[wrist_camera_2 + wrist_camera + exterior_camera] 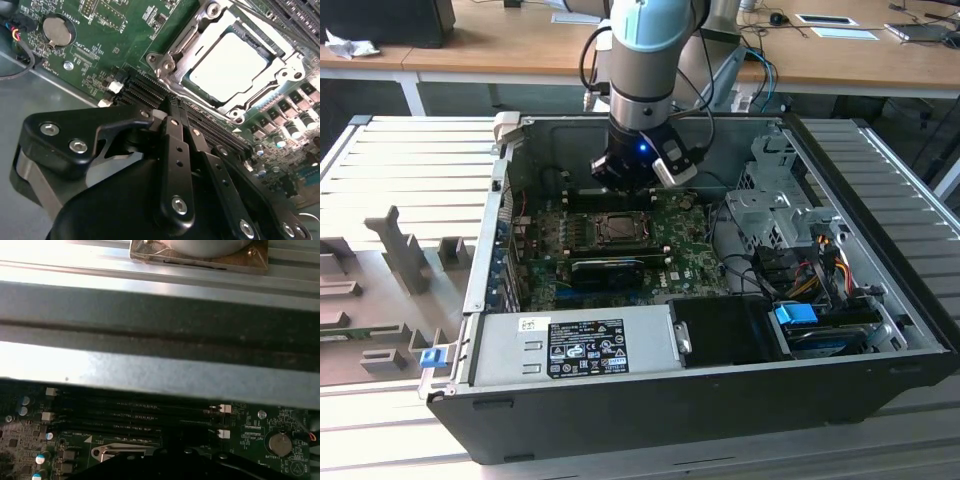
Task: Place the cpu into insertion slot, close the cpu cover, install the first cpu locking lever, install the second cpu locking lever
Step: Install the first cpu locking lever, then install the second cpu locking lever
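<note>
One open computer case (720, 400) lies on its side on the ribbed bench (410, 160), its wide mouth facing up, and takes most of the exterior view. Inside it, the green motherboard (690, 265) lies flat on the case floor, with a grey power supply (580, 345) along the near wall and a drive cage (770, 200) with loose cables at the exterior view's right. The arm (645, 60) reaches down through the open top, close to the case's far wall, leaving free room on the other sides.

Its black end effector (175, 112) hangs just above the board beside the insertion slot (618, 228), fingers (175, 165) pressed together, gripping nothing. In the second wrist view the cpu (227, 67) lies flat, pale face up, seated in the slot, edges square to the socket rim. The cpu cover (200, 37) lies down around it, framing the chip through its middle opening. Long black memory slots (135, 412) run alongside the socket.
</note>
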Controlling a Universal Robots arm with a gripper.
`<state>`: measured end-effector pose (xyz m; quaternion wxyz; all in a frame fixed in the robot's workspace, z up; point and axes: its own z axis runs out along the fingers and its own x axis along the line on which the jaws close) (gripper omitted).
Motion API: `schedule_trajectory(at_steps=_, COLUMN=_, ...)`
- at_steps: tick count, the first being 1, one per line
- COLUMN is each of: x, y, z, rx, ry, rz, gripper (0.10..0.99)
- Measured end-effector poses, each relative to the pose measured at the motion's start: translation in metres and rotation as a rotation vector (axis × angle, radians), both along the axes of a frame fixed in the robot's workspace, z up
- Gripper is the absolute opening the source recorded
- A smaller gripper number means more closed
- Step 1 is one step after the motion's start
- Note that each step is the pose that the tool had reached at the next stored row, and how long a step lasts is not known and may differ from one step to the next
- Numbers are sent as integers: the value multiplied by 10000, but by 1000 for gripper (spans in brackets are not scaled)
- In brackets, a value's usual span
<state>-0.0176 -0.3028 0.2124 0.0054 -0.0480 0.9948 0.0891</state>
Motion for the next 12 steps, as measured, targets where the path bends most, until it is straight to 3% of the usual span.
schedule_trajectory(at_steps=12, x=0, y=-60, z=0, rx=-1, ry=1, rz=0, gripper=106)
